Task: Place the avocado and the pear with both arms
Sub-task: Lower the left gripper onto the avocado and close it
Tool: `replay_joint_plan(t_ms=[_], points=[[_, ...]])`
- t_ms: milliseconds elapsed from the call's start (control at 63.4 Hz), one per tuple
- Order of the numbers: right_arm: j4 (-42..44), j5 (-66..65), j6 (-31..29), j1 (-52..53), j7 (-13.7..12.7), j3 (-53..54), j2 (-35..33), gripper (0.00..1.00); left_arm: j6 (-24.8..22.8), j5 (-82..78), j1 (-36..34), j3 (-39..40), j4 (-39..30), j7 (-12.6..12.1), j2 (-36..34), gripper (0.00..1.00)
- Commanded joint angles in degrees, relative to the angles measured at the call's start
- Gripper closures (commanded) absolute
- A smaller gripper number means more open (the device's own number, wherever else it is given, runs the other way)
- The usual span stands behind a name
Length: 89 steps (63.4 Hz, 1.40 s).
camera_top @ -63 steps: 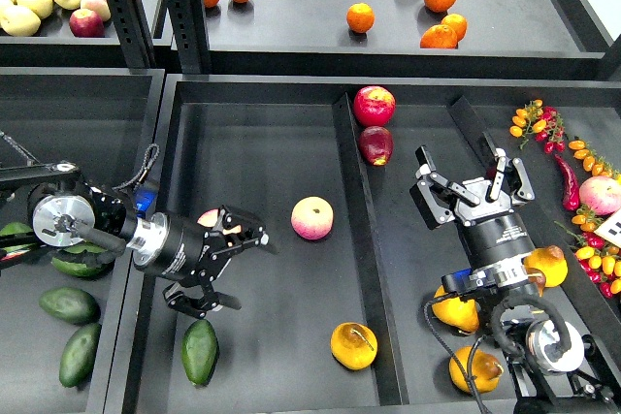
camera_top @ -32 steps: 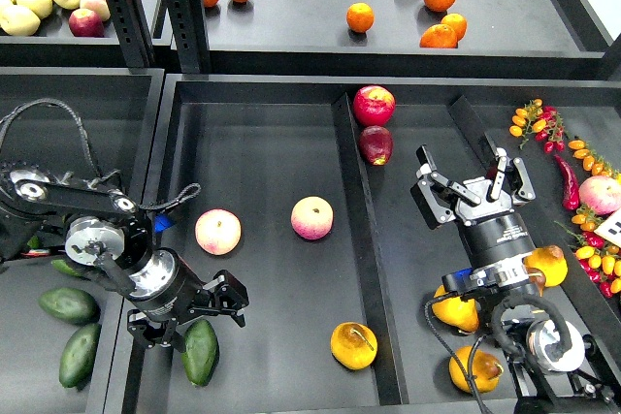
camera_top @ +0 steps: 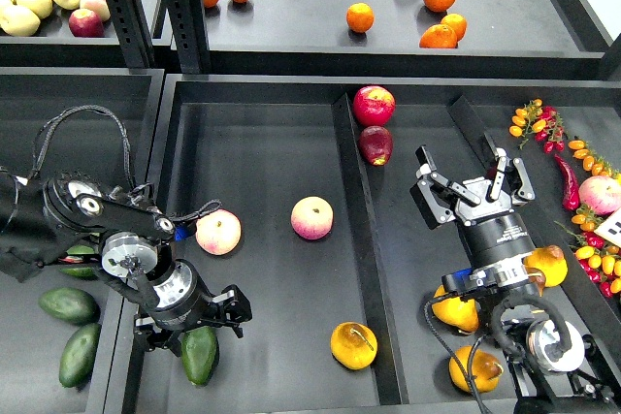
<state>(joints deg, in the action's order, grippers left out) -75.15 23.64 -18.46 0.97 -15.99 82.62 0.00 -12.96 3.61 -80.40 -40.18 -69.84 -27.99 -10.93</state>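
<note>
The avocado point(camera_top: 200, 356), dark green and oval, lies at the front left of the middle tray point(camera_top: 272, 123). My left gripper point(camera_top: 191, 325) hangs right over its far end, open, with one finger on each side of it. The pear point(camera_top: 353, 344), yellow-orange with a thin stem, lies at the front right of the same tray, about two hands' widths right of the avocado. My right gripper point(camera_top: 473, 184) is open and empty, above the right tray and far from the pear.
Two peaches point(camera_top: 218, 232) point(camera_top: 312, 217) lie mid-tray. Two red apples point(camera_top: 374, 105) sit by the divider. More avocados point(camera_top: 68, 304) lie in the left tray, more pears point(camera_top: 456, 310) under my right arm. Oranges point(camera_top: 360, 16) sit on the back shelf.
My left gripper has swung from beside the left peach down and toward me, and now sits over the avocado. The peach it hid is in full view. The right arm has not moved.
</note>
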Motion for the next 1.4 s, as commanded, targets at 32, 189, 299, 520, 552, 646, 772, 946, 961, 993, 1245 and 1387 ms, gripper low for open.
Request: replay_joint_plan(t_ms=[32,189,299,520,552,646,772,946,961,993,1245,1387], points=[[0.0,0.0,0.0,0.0,0.0,0.0,0.0,0.0,1.6,0.1,0.7,-1.4,1.1,0.0,2.1,0.01],[0.0,0.0,0.0,0.0,0.0,0.0,0.0,0.0,1.6,0.0,1.1,-3.0,2.9,0.0,4.8,0.01],[0.0,0.0,0.0,0.0,0.0,0.0,0.0,0.0,1.6,-0.1,1.1,-3.7,3.2,0.0,5.0,0.01],[0.0,0.0,-0.1,0.0,0.0,0.0,0.0,0.0,1.6,-0.1,0.9,-3.8,4.6,0.0,5.5,0.01],[0.0,0.0,-0.1,0.0,0.0,0.0,0.0,0.0,1.6,-0.1,0.9,-3.9,4.8,0.0,5.6,0.01],[0.0,0.0,0.0,0.0,0.0,0.0,0.0,0.0,1.4,-0.2,0.6,-5.2,4.9,0.0,5.7,0.01],[0.0,0.0,0.0,0.0,0.0,0.0,0.0,0.0,1.4,-0.2,0.4,-5.4,4.9,0.0,5.8,0.01],[0.0,0.0,0.0,0.0,0.0,0.0,0.0,0.0,1.1,0.4,0.3,-4.9,4.6,0.0,5.7,0.0],[0.0,0.0,0.0,0.0,0.0,0.0,0.0,0.0,1.1,0.4,0.3,-5.0,4.5,0.0,5.7,0.0],[0.0,0.0,0.0,0.0,0.0,0.0,0.0,0.0,1.1,0.5,0.4,-5.1,4.4,0.0,5.7,0.0],[0.1,0.0,0.0,0.0,0.0,0.0,0.0,0.0,1.4,0.3,0.4,-6.6,4.1,0.0,6.5,0.01],[0.0,0.0,0.0,0.0,0.0,0.0,0.0,0.0,1.4,0.4,0.5,-6.9,4.5,0.0,7.2,0.01]])
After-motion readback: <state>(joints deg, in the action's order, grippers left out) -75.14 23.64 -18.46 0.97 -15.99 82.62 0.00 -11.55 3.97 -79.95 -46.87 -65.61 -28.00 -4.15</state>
